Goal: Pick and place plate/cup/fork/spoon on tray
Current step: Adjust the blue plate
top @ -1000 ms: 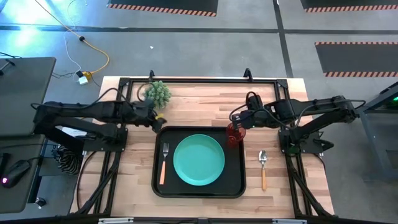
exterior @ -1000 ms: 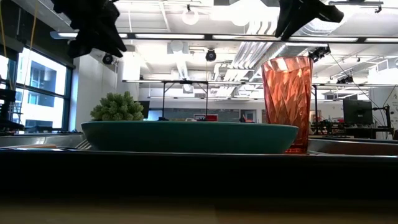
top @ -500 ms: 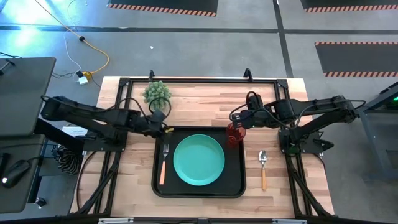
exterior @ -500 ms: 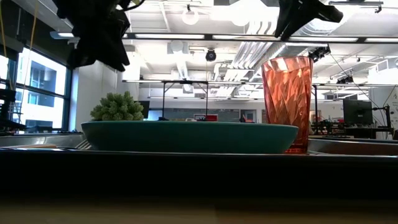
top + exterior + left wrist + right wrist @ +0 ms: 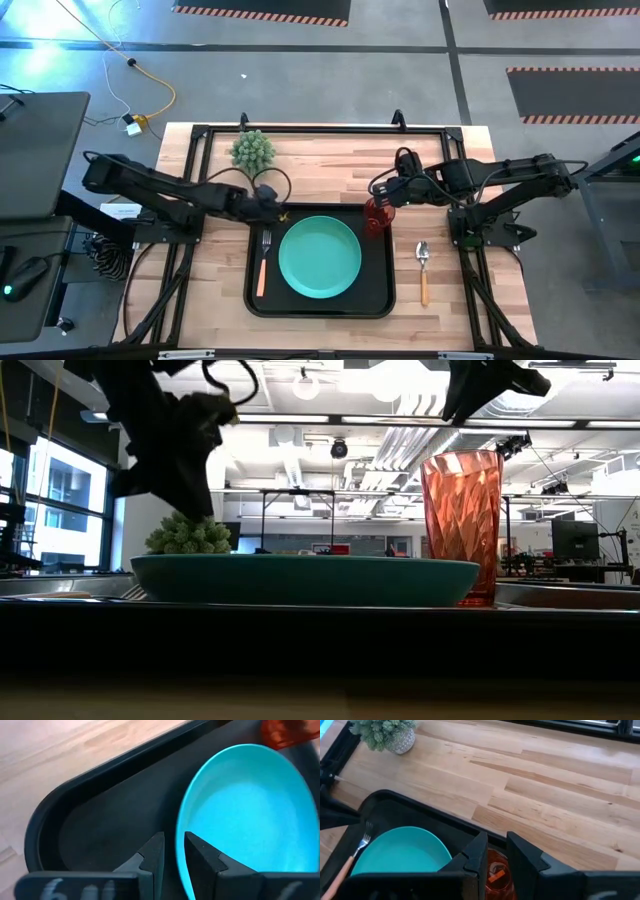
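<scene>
Plate [image 5: 319,256] centred on tray [image 5: 378,300], fork [image 5: 264,264] beside, cup [image 5: 376,217] in corner, spoon [image 5: 423,270] on table. Left gripper [image 5: 173,854] nearly closed, empty, over tray corner. Right gripper [image 5: 495,854] above cup, narrow gap, holding nothing.

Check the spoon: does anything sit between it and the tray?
Nothing visible does. The spoon lies on bare wood just off the tray rim's right side; the cup stands farther back, in the tray's corner under the right gripper.
</scene>
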Controlling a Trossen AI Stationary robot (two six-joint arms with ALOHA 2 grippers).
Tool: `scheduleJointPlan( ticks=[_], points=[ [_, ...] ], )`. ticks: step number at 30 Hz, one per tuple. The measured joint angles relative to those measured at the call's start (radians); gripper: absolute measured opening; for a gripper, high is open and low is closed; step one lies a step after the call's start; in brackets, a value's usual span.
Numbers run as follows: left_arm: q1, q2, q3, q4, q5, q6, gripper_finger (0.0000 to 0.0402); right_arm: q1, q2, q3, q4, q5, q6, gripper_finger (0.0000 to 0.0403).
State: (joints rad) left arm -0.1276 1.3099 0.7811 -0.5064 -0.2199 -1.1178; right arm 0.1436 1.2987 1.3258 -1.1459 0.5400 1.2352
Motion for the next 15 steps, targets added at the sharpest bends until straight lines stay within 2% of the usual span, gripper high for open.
scheduleJointPlan(
  ticks=[15],
  points=[
    [0.0, 0.137, 0.0, 0.014, 0.006, -0.033, 0.0064, 0.0, 0.0, 0.0, -0.001, 0.004, -0.013, 0.0062]
  ],
)
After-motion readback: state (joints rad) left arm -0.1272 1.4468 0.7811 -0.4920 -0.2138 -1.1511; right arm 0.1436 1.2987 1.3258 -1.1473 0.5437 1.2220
